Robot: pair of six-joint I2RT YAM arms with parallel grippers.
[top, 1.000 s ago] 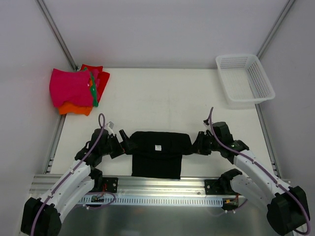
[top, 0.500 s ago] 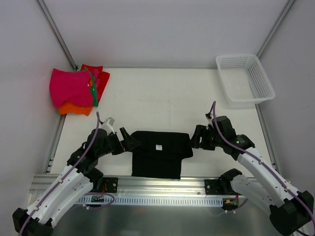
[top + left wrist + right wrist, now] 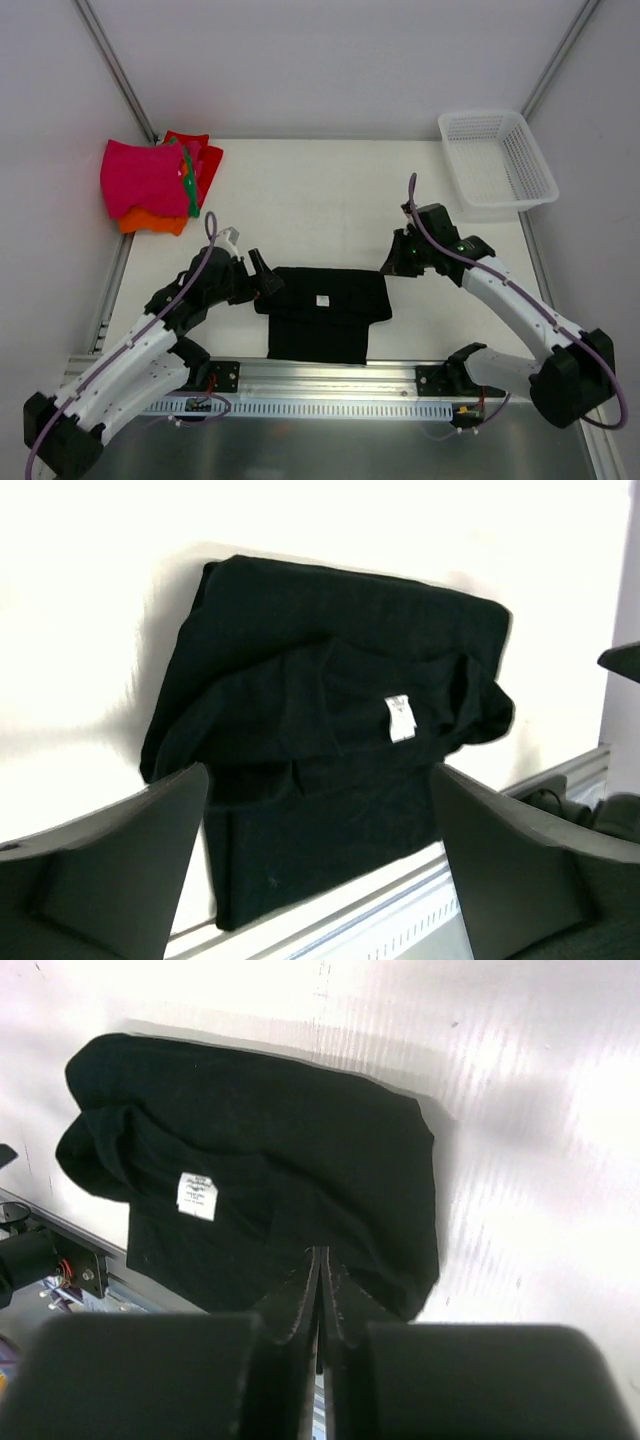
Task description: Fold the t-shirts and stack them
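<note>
The black t-shirt (image 3: pixel 320 312) is soft, matt, creased cloth with a white neck label (image 3: pixel 400 718). The pink t-shirt (image 3: pixel 145 178) is matt cloth too. The basket (image 3: pixel 497 205) is white plastic mesh. The table (image 3: pixel 330 200) is smooth matt white, and its near rail (image 3: pixel 330 385) looks like brushed metal.

Closed fingers (image 3: pixel 300 1305) over folded black t-shirt (image 3: pixel 280 1150)

Cannot read the neck label (image 3: pixel 197 1196) of the black t-shirt (image 3: pixel 260 1150), sees mere edges of the orange t-shirt (image 3: pixel 150 222), red t-shirt (image 3: pixel 205 153) and green t-shirt (image 3: pixel 190 186) under the magenta-pink t-shirt (image 3: pixel 145 178), and loses part of the black hem behind the pressed-together fingers of the right gripper (image 3: pixel 320 1260).
</note>
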